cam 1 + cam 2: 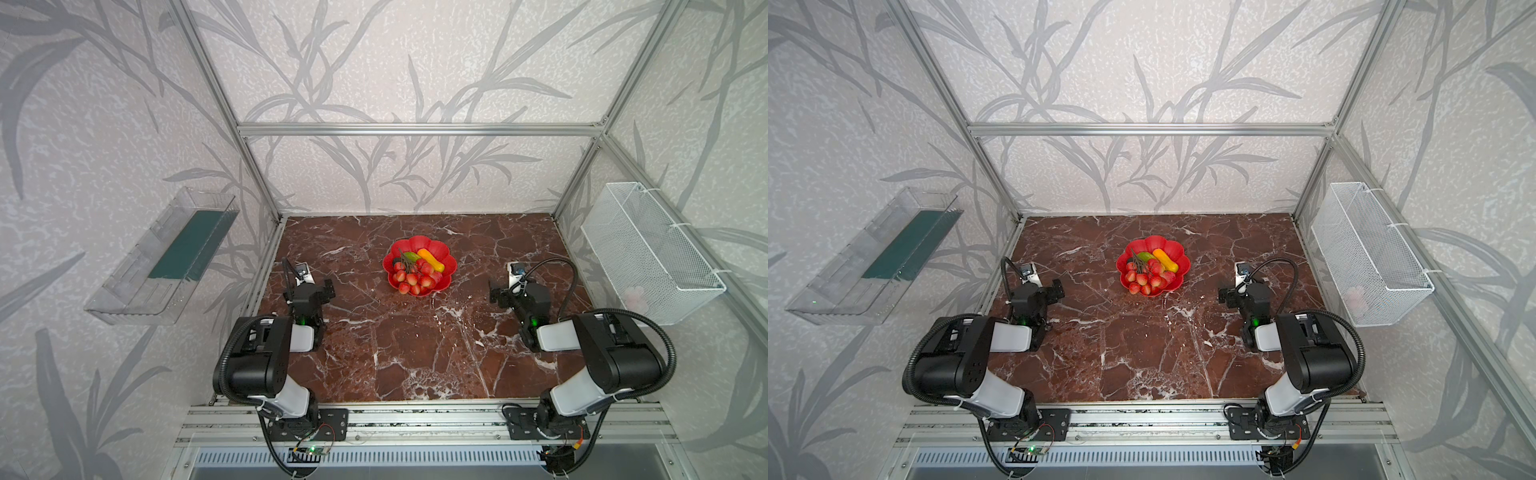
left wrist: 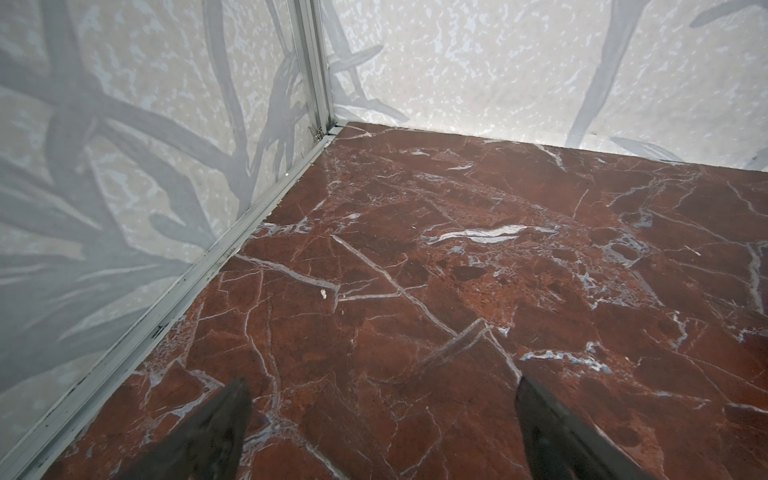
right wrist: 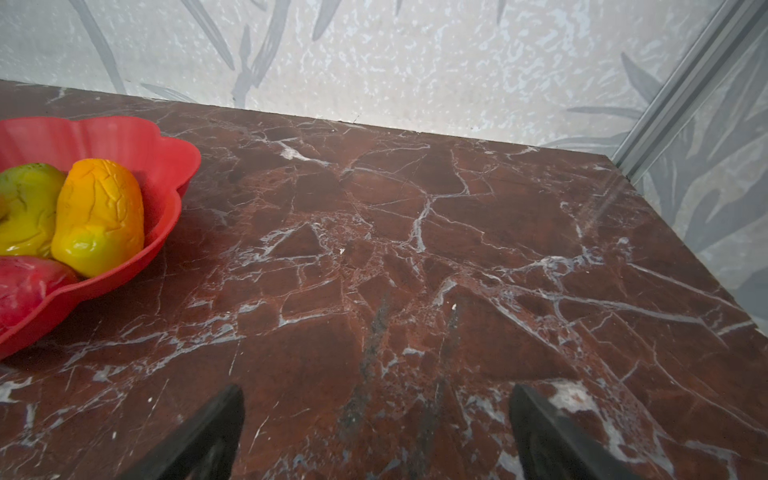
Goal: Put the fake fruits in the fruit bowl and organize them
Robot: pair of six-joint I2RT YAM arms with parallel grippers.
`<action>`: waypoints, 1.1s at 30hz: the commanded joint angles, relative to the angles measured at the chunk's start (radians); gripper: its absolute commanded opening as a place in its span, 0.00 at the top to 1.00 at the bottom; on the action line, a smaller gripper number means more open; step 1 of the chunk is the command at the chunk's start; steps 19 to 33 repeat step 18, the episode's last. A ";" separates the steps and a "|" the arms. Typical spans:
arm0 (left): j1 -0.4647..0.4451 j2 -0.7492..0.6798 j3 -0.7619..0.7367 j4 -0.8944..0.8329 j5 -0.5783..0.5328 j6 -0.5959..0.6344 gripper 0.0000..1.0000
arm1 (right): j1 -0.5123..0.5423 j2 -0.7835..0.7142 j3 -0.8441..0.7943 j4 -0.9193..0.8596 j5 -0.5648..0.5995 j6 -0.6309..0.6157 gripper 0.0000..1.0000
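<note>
dark red marble-look tabletop [image 1: 415, 357], white veins, boxed in by leaf-print walls and aluminium frame. mid-table, toward the back: shallow glossy red flower-shaped plastic bowl [image 1: 422, 242], scalloped rim. inside it — yellow-orange oblong plastic fruit [image 1: 431, 259], green-yellow oblong fruit [image 1: 409, 256] touching it, bunch of red berries on a dark stem [image 1: 413, 279] heaped at the near side, pink-red peach-like fruit [image 3: 25, 286] against the rim. no loose fruit spotted on the table.

left gripper [image 1: 329, 289] and right gripper [image 1: 494, 294] low on either side of the bowl, well apart from it, jaws spread wide, nothing between them.

handling, judged: hollow moulded plastic, so light, stiff, glossy and likely slippery. oblongs best pinched across the narrow waist, not end to end. berry bunch probably floppy — better taken by the stem, prone to snagging neighbours. bowl light too, apt to slide on polished stone if nudged.

views: from the right wrist camera only, crackled skin on the yellow-orange fruit and the height of the bowl wall; berries out of frame there. from the left wrist camera, bare stone, a wall corner, black fingertips [image 2: 220, 428]. from both top views only, the whole heap, plus white wire-mesh basket [image 1: 648, 249] on the right wall with something pale pink inside, too faint to name, and clear plastic tray [image 1: 162, 257] on the left wall.
</note>
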State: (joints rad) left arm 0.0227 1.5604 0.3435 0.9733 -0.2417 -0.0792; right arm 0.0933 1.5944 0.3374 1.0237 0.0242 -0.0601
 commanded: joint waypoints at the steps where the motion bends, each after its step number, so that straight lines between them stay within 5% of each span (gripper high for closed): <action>1: 0.001 0.005 0.008 0.019 -0.002 0.015 0.01 | -0.001 -0.003 0.001 0.033 0.036 0.008 0.01; 3: 0.000 0.005 0.008 0.018 -0.001 0.015 0.01 | 0.002 -0.006 0.005 0.023 -0.022 -0.017 0.01; 5: 0.000 0.006 0.008 0.019 -0.001 0.015 0.01 | 0.000 -0.006 -0.023 0.067 0.133 0.043 0.01; 10: 0.001 0.005 0.009 0.018 -0.002 0.015 0.01 | 0.003 -0.001 -0.019 0.074 0.018 -0.007 0.01; 18: 0.001 0.006 0.008 0.018 -0.001 0.015 0.01 | 0.003 -0.003 -0.037 0.100 0.147 0.044 0.01; 33: 0.001 0.006 0.008 0.018 -0.001 0.015 0.01 | 0.003 -0.003 -0.037 0.100 0.147 0.044 0.01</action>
